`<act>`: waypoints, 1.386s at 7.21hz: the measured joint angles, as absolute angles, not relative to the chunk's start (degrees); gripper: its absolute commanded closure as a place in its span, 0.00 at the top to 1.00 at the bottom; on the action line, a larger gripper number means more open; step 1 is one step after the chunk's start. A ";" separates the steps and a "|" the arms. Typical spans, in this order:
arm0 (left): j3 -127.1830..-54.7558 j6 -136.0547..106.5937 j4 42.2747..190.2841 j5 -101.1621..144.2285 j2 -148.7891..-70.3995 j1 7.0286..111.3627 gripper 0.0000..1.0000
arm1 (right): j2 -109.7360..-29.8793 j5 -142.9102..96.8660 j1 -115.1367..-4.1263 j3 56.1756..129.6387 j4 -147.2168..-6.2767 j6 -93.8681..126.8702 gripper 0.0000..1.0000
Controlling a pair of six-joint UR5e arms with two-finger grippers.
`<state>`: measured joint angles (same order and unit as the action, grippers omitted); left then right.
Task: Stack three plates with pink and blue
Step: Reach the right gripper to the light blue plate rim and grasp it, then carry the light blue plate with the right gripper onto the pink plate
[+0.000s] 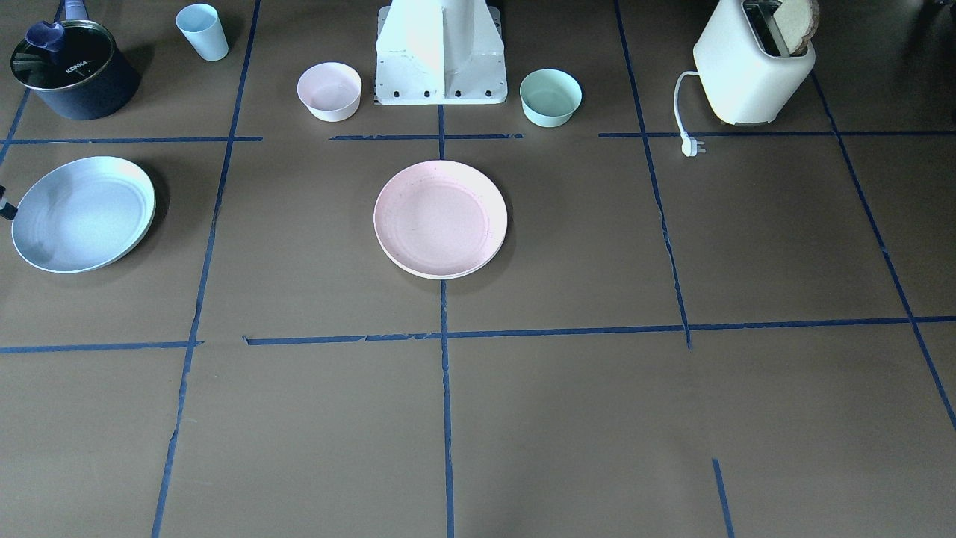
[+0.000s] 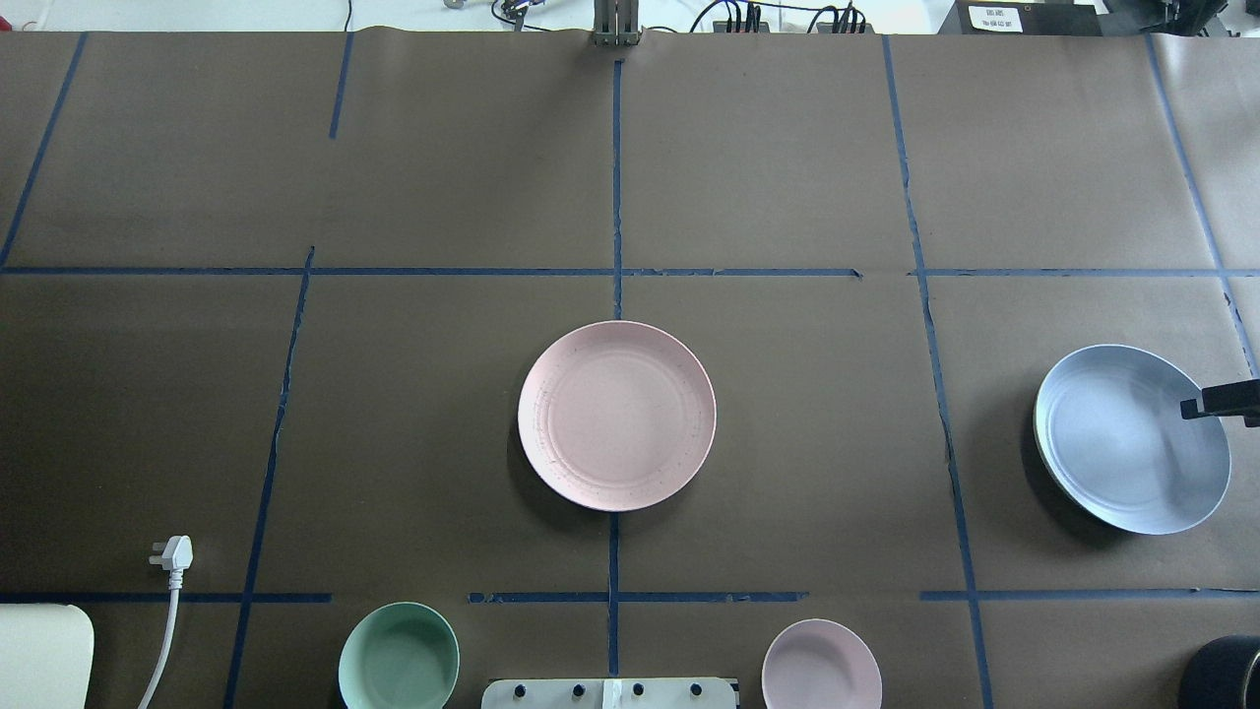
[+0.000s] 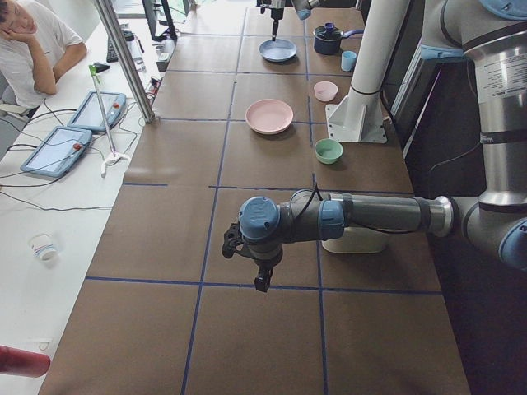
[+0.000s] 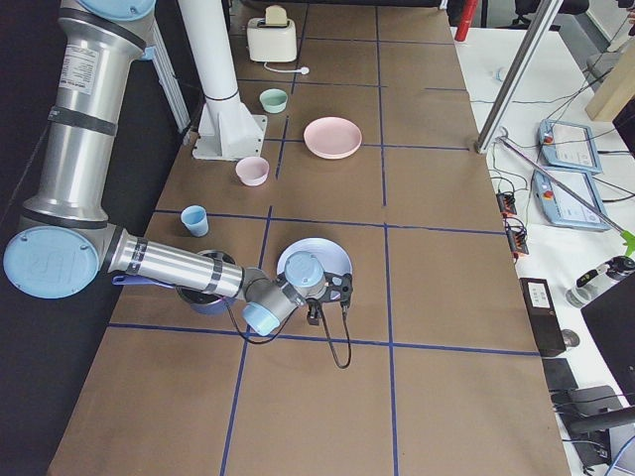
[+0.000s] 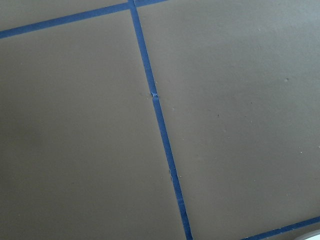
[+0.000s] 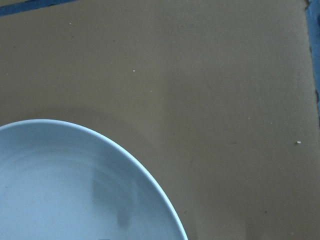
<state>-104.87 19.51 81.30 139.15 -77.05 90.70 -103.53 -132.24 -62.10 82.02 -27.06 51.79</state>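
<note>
Plates lie well apart on the table. The pale pink plate sits at the middle, in front of the white robot pedestal, and a blue tape line passes under it. The light blue plate lies far on the robot's right side. Under the near rim of each plate a paler band shows, and I cannot tell if this is another plate below or only the outer wall.

The right gripper reaches in from the side, and its dark tip overlaps the rim of the light blue plate. Its jaws stand wide open, and they do not pinch the rim. The left gripper hangs over bare table at the robot's left end, pointing down. It is seen only from the side, and its jaws also stand wide open.

Near the light blue plate stand a dark pot with glass lid and a light blue cup. A small pink bowl and a mint bowl flank the pedestal. On the left side a cream toaster holds a slice of bread, its white plug loose on the table.

Brown paper covers the table, divided by blue tape in squares. Beside it stands a white bench with teach pendants and a seated person.
</note>
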 measured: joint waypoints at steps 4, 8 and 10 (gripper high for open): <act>-104.85 19.51 81.30 139.13 -77.00 90.70 1.00 | -103.81 -132.60 -60.68 81.83 -25.30 52.93 0.00; -104.85 19.51 81.30 139.13 -76.99 90.73 1.00 | -104.80 -137.36 -60.86 85.63 -25.14 53.78 0.00; -104.85 19.49 81.30 139.13 -76.99 90.71 1.00 | -103.21 -138.84 -60.61 90.03 -25.32 59.88 0.00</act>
<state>-104.85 19.49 81.30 139.13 -76.99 90.71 -103.21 -138.84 -60.61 90.03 -25.32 59.88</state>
